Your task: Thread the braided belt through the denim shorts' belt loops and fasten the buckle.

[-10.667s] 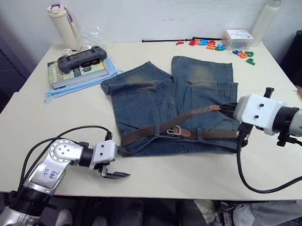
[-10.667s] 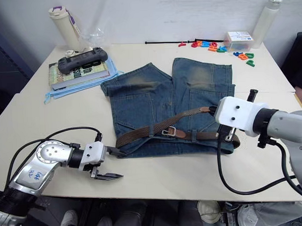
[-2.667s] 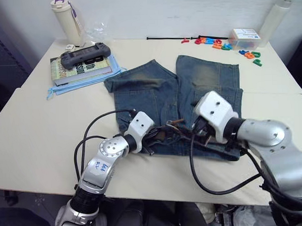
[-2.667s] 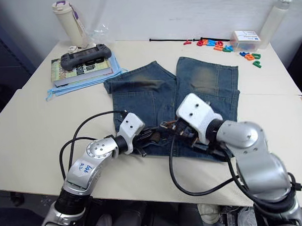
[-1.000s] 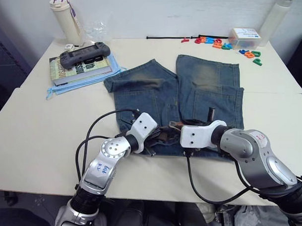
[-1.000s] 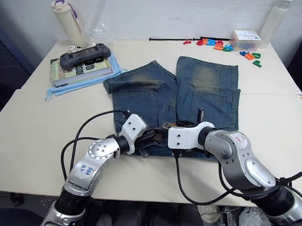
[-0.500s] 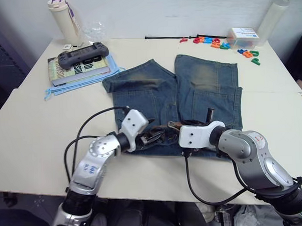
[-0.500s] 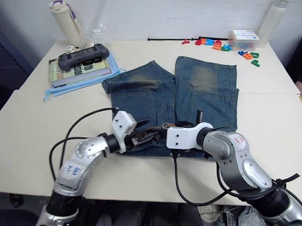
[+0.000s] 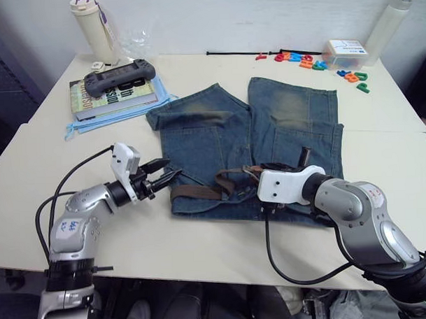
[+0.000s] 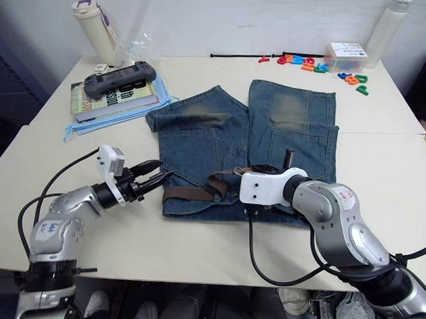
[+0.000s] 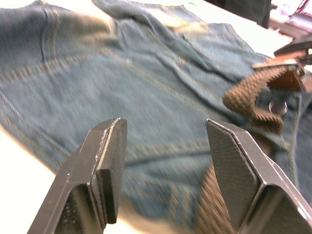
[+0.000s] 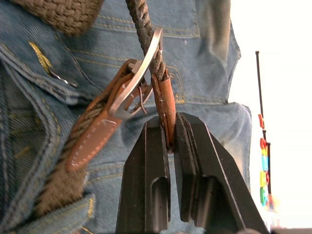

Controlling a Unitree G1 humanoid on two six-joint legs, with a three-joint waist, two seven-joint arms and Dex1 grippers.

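left gripper (image 9: 166,178) just let go, backed off toward the table's left edge, empty | right gripper (image 12: 167,127) clamped on braided belt (image 9: 200,193) by the buckle (image 12: 139,80) | buckling looks nearly finished

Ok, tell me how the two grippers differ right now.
The left gripper is open and holds nothing, just off the denim shorts' edge. The right gripper is shut on the braided belt by the buckle, over the waistband. Both have two black fingers.

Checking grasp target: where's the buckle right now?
The buckle sits over the denim shorts at mid-waistband, just beyond the right gripper, which is shut on the braided belt beside it.
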